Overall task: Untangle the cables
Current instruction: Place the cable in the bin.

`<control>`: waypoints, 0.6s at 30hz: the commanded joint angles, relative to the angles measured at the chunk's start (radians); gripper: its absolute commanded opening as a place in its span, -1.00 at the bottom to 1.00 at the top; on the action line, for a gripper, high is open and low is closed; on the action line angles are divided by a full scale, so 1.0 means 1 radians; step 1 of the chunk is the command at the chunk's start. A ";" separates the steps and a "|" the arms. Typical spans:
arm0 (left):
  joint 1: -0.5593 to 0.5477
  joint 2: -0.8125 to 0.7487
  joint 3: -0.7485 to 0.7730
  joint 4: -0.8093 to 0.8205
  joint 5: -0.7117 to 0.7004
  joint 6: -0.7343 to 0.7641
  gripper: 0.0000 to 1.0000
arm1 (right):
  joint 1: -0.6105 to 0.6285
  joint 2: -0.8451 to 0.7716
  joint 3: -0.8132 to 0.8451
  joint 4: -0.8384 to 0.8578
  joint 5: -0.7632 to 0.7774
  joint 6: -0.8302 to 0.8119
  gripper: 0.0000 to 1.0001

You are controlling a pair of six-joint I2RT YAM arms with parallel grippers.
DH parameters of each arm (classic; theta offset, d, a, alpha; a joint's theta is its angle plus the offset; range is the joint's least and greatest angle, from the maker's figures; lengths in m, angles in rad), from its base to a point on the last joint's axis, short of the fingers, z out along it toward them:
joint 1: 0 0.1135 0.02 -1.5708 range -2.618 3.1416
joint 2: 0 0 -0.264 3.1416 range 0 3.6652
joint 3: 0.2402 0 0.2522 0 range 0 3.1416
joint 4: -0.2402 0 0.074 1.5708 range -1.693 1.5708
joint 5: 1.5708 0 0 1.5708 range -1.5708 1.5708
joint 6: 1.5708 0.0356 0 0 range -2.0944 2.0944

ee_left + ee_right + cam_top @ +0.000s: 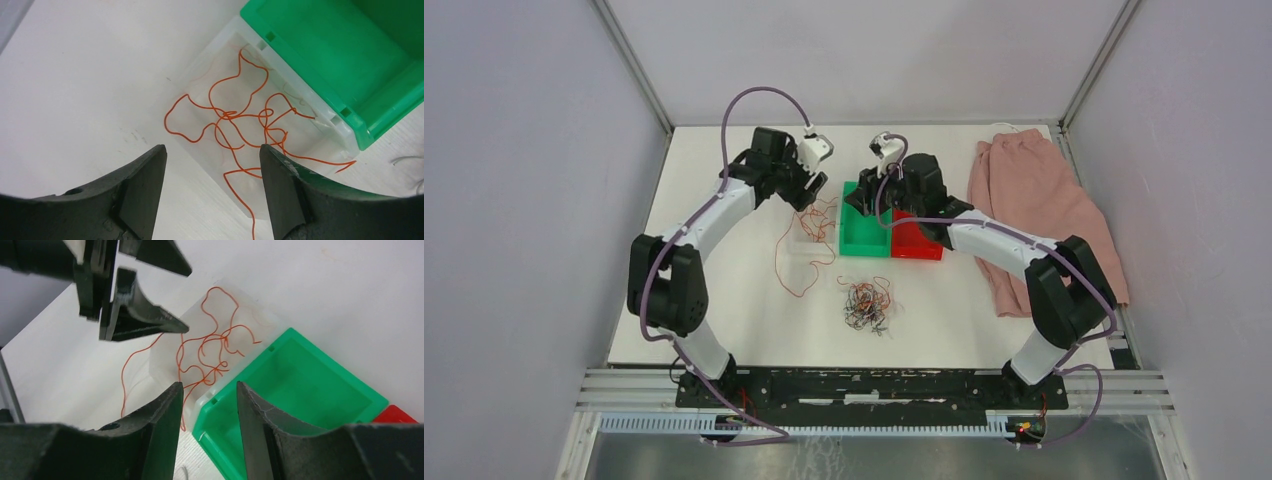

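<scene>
The cables lie in two groups. A palm-sized clump of orange, black and white wires (865, 304) sits on the table in front of the bins. Loose orange-red wires (240, 120) lie in a clear bin (212, 52), and one long strand trails out over the table (789, 268). My left gripper (212, 150) is open and empty, just above the clear bin's far side. My right gripper (208, 386) is open and empty, above the edge between the clear bin and the green bin (300, 385). The left gripper also shows in the right wrist view (189, 301).
The green bin (865, 232) and a red bin (916, 240) stand side by side at mid-table, right of the clear bin (802, 243). A pink cloth (1044, 200) lies at the right. A stray white wire (407, 161) lies at the table's back edge, by the pink cloth.
</scene>
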 commanded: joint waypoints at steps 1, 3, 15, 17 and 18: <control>0.035 -0.045 0.103 -0.047 0.062 0.036 0.54 | 0.066 -0.028 -0.030 0.037 -0.107 -0.058 0.02; 0.066 -0.046 0.148 -0.100 0.109 0.032 0.67 | 0.124 -0.028 -0.046 0.003 -0.128 -0.152 0.06; 0.270 -0.127 0.132 -0.281 0.283 0.097 0.68 | 0.432 0.058 0.081 -0.512 -0.033 -1.028 0.26; 0.279 -0.142 0.113 -0.264 0.286 0.082 0.67 | 0.485 0.120 0.110 -0.528 0.072 -1.112 0.27; 0.283 -0.146 0.107 -0.258 0.288 0.077 0.66 | 0.503 0.142 0.119 -0.520 0.119 -1.140 0.26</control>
